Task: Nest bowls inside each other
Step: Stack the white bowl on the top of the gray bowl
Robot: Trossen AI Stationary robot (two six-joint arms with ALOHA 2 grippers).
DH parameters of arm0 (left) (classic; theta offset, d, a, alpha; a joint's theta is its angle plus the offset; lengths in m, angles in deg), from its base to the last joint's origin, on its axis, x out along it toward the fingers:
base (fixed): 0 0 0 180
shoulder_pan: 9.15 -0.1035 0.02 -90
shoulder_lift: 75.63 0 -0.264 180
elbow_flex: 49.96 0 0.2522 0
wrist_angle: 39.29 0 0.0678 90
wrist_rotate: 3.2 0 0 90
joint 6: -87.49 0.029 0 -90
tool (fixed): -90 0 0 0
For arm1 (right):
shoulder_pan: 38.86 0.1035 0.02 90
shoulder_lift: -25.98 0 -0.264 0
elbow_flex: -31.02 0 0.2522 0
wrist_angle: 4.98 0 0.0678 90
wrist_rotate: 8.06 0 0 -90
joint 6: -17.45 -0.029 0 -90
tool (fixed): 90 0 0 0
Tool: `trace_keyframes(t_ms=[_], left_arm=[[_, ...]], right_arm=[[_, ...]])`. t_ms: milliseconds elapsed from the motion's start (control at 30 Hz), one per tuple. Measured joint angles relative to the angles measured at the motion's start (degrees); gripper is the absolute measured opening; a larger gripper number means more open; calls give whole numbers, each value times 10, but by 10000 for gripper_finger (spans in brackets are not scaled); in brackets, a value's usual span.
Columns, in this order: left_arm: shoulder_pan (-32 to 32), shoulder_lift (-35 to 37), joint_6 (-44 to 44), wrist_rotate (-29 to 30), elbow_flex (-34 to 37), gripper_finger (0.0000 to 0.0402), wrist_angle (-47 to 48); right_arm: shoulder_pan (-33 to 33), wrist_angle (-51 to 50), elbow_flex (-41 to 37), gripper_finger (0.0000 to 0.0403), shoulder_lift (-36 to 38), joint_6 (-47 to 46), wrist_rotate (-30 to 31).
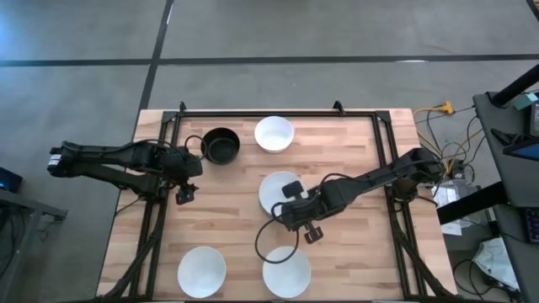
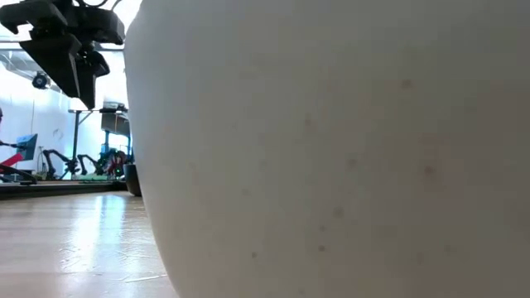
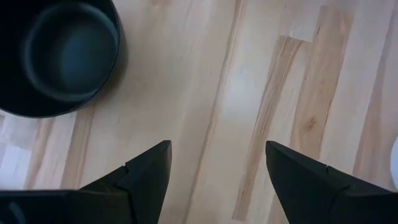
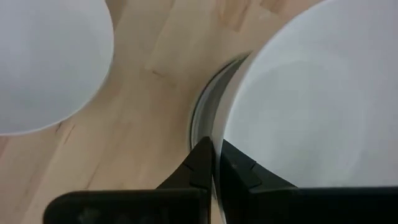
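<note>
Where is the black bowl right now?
From above, the black bowl sits at the table's far left, beside a white bowl, just ahead of the left pincer.

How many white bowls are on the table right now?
4 visible: one at the far edge beside the black bowl, one at centre partly under the right arm, two at the near edge. More may be nested or hidden.
</note>
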Motion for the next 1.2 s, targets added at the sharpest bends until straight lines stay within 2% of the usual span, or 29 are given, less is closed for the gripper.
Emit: trace_keyframes(t_ms=[233, 700, 867, 967, 1200], left_arm=[[0, 0, 11, 4, 0, 244, -1], [0, 0, 11, 4, 0, 244, -1], [0, 0, 15, 4, 0, 244, -1], [0, 0, 16, 3, 0, 244, -1], [0, 0, 16, 3, 0, 244, -1]], right_arm=[[-7, 38, -2, 9, -26, 12, -1], [-8, 15, -2, 9, -42, -35, -6], [-10, 16, -2, 9, -43, -57, -54], [-11, 16, -2, 9, -43, -82, -60], [-11, 16, -2, 41, -43, -113, -64]])
